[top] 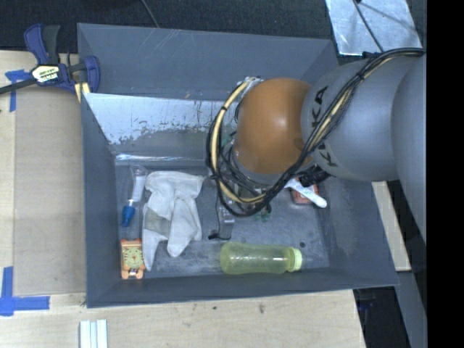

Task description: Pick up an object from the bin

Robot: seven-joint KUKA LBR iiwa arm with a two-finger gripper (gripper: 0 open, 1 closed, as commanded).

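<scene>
The gripper (223, 223), its spread impossible to tell, hung just right of the white cloth (172, 212), which might snag on it.

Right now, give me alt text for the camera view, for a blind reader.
The arm's gripper is down in the grey bin, beside a crumpled white cloth and a yellow-green bottle lying on its side. A small orange object lies in a left corner.

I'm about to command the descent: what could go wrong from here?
The gripper sits over bare floor between the cloth and the bottle, so it may grab nothing. The bottle lies on its side and could roll if nudged. The cloth's loose edge is close and might snag.
</scene>
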